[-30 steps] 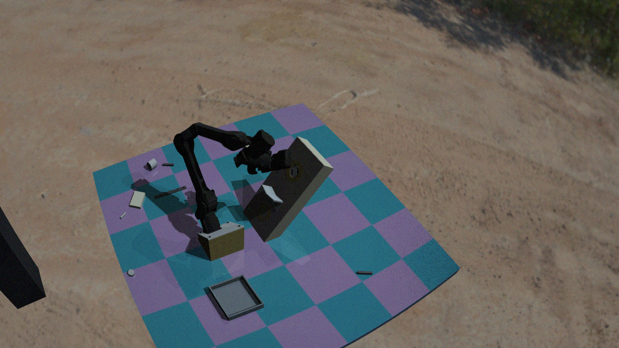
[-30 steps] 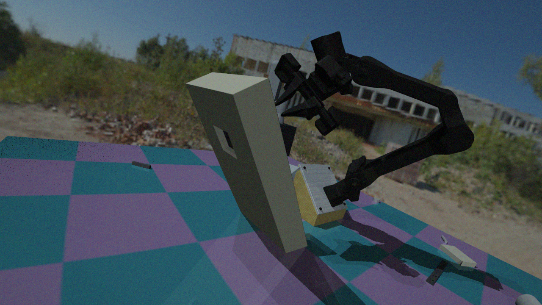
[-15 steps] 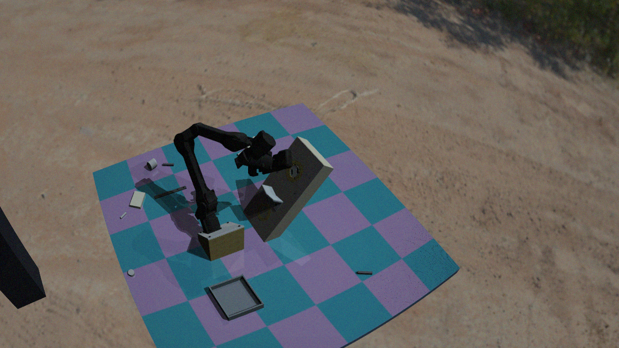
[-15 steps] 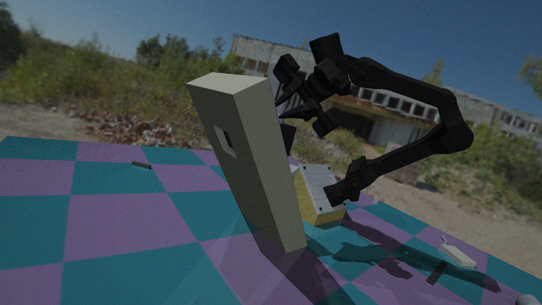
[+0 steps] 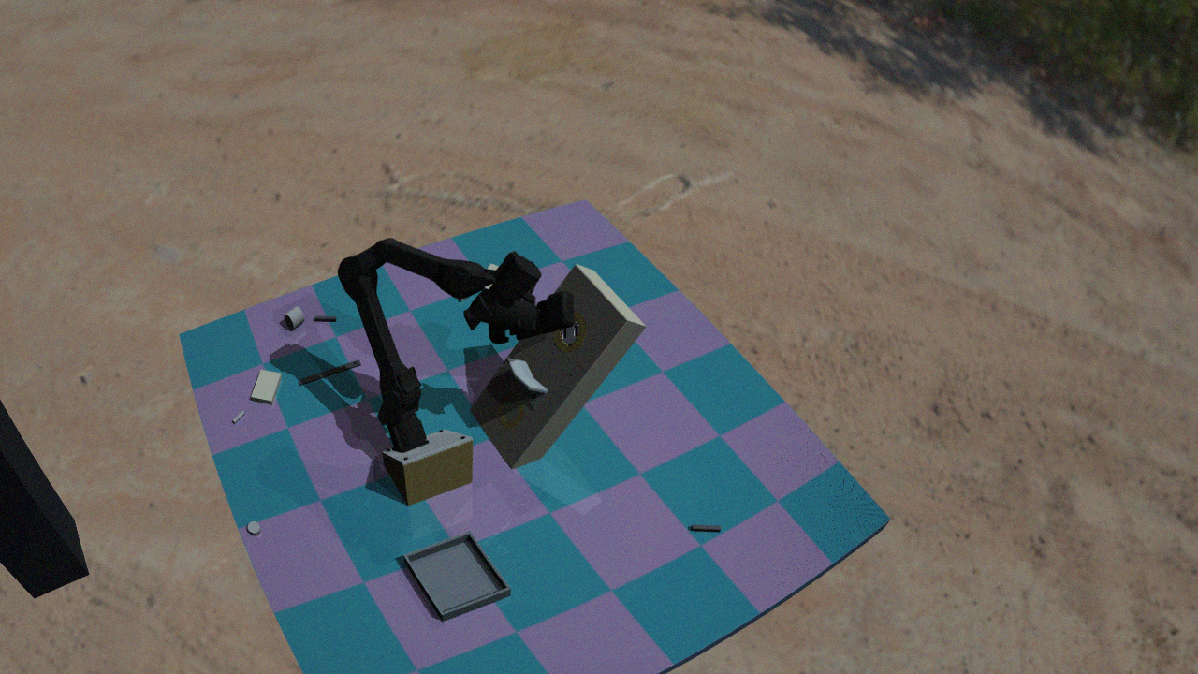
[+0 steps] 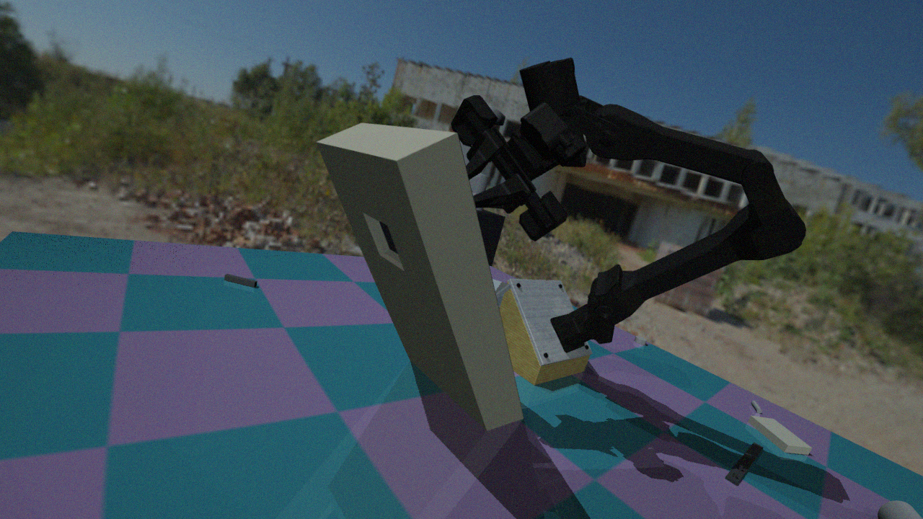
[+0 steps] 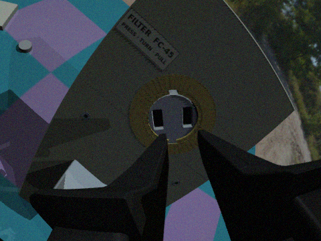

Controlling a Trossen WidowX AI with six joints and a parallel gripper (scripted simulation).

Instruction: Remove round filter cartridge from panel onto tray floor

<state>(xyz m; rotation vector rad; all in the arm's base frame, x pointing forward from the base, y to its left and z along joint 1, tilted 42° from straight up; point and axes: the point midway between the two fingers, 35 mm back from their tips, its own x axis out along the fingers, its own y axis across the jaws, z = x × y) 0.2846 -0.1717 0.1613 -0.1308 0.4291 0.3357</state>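
Grey round cartridge (image 5: pixel 569 335) (image 7: pixel 172 118), beyond the black gripper (image 5: pixel 534 322) (image 6: pixel 472 185) (image 7: pixel 182 138).
In the wrist view, its centre lies above and slightly left of the fingertips, which stand parted and empty.

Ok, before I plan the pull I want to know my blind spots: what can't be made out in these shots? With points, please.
- Top view: the wrist and gripper (image 5: pixel 562 312) cover part of the panel (image 5: pixel 599 330).
- Exterior view: the cartridge face is turned away, behind the panel (image 6: pixel 445 258).
- Wrist view: the slots' depth is lost in black shadow; the tray is out of frame.
- Exterior view: a pale rounded object (image 6: pixel 898 509) is cut off by the bottom edge.
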